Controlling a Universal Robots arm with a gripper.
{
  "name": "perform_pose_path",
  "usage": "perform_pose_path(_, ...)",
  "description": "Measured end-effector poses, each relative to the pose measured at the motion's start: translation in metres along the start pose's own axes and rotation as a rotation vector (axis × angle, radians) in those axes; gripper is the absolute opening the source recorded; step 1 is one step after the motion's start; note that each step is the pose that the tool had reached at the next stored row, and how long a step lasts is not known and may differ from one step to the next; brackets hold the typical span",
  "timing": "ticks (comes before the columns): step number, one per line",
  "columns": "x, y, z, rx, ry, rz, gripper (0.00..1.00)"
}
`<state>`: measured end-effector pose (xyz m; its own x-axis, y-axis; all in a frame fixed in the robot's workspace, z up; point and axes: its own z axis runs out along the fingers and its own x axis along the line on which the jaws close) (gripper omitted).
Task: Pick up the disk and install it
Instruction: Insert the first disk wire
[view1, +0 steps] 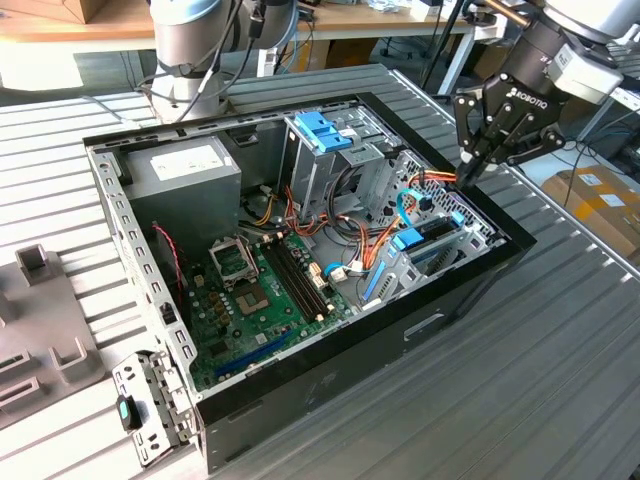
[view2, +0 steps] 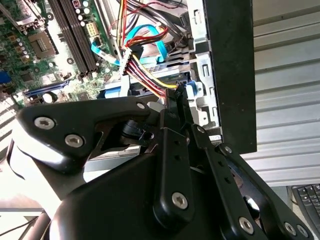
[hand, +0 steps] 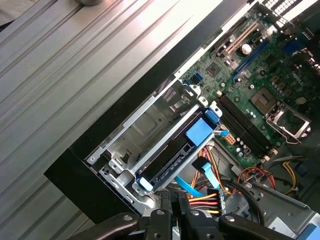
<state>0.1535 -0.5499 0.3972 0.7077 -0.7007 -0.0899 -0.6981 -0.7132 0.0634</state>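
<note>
The disk (view1: 427, 237) sits on edge in the metal bay at the corner of the open computer case (view1: 330, 385), on the exterior view's right. Its blue rails and blue tab show. In the first wrist view the disk (hand: 172, 159) lies slotted between the bay's rails under that tab. My gripper (view1: 468, 172) hangs just above the case's wall, beside the disk bay and over the coloured cables (view1: 440, 182). Its fingers are nearly shut, with the cable plug between them. The fingertips (view2: 178, 95) point down, and the gripper (hand: 175, 207) is apart from the disk.
A grey power-supply box (view1: 186, 168) and a drive cage with a blue handle (view1: 322, 130) fill the case's back. The motherboard (view1: 262, 292) lies in the middle. A grey plastic piece (view1: 40, 320) rests on the slatted table on the exterior view's left, and a cardboard box (view1: 600, 195) stands at its right.
</note>
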Motion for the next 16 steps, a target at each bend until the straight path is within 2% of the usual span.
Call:
perform_pose_path(10, -0.0151, 0.015, 0.0023, 0.0003, 0.0004, 0.0, 0.17)
perform_pose_path(16, -0.021, 0.0231, 0.0034, 0.0006, 0.0006, 0.0, 0.17)
